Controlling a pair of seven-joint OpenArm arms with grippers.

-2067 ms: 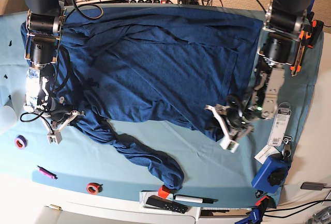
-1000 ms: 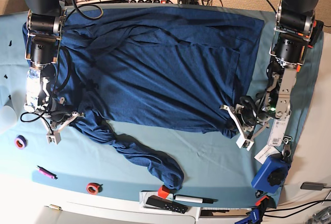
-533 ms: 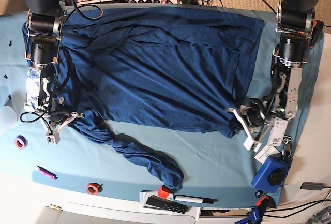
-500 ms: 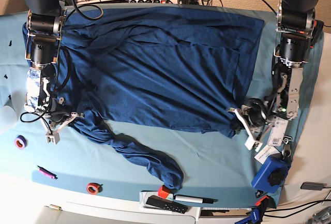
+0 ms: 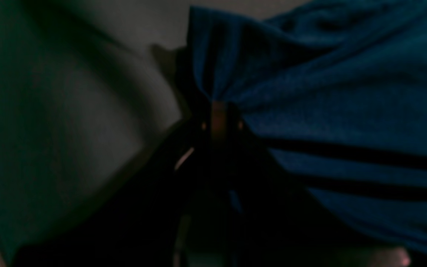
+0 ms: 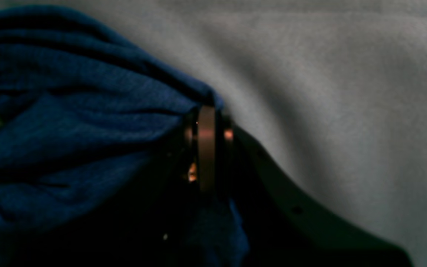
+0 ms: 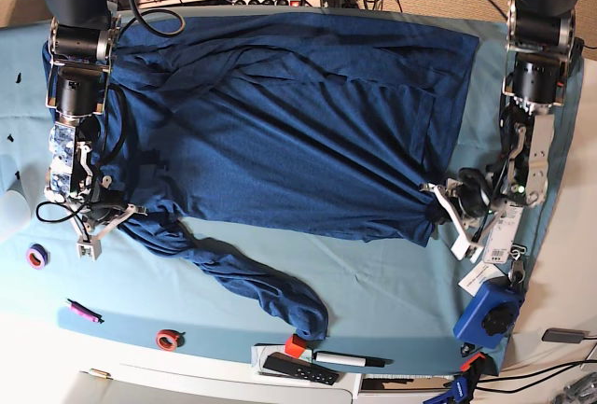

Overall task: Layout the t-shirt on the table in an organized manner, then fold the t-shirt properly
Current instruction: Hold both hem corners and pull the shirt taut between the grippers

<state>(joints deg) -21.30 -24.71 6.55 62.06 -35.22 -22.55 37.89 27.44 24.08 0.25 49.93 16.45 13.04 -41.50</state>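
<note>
The dark navy t-shirt (image 7: 298, 124) lies spread across the light teal table (image 7: 373, 283), its lower edge pulled taut between both arms. A twisted strip of it trails toward the front edge. At the base view's right, my left gripper (image 7: 446, 208) is shut on the shirt's lower right corner. In the left wrist view the t-shirt (image 5: 328, 92) bunches into the pinched left gripper (image 5: 219, 111). At the base view's left, my right gripper (image 7: 107, 225) is shut on the lower left corner. The right wrist view shows the t-shirt (image 6: 69, 122) gathered in the right gripper (image 6: 206, 115), above the table (image 6: 328, 92).
Along the front edge lie a purple tape ring (image 7: 37, 257), a pink marker (image 7: 82, 311), a red ring (image 7: 168, 339), a red block (image 7: 295, 345), a black remote (image 7: 298, 368) and a pen (image 7: 350, 360). A blue object (image 7: 490, 311) and white tags (image 7: 504, 236) sit at the right.
My left gripper has dragged its corner of the shirt further to the right, flattening the lower edge. The right gripper has shifted slightly left, still holding its corner.
</note>
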